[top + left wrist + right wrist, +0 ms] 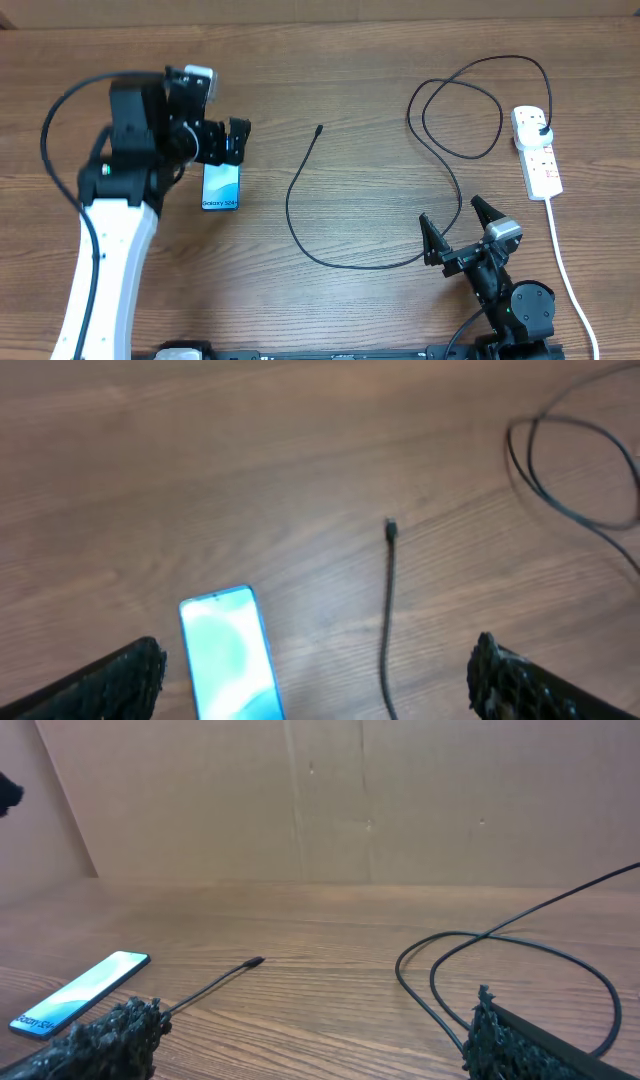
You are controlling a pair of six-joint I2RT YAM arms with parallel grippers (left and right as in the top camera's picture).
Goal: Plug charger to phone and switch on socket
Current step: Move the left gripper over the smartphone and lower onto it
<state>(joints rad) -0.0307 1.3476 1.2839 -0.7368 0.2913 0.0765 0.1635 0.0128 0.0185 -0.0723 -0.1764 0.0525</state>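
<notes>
Brown wood-grain worktop (350, 60) filled the overhead view, with a plain cardboard wall (350, 800) behind it in the right wrist view. The phone (221, 187) lay flat towards the left with its light-blue screen up, its far end hidden beneath the left gripper (240, 142), whose jaws stood wide apart with nothing between them. The charger (300, 235), a thin black cable, ran in a long curve across the middle of the worktop. Its small connector tip (318, 128) lay free, well apart from the phone, and its loops led to a white plug (541, 131) that appeared seated in the far end of the socket (537, 150), a white power strip at the right edge. A thick white cord (565, 260) trailed from the strip towards the near edge. The right gripper (449, 210) hovered near the cable's bend, also spread wide and empty. The cable looked light and limp, so it would likely flop and drag; the best hold seemed to be the stiffer moulded part just behind the tip. The phone looked slim, smooth and apt to slide when pushed, so it probably needed bracing along its long edges. The strip's switches looked small and would call for a precise press.
</notes>
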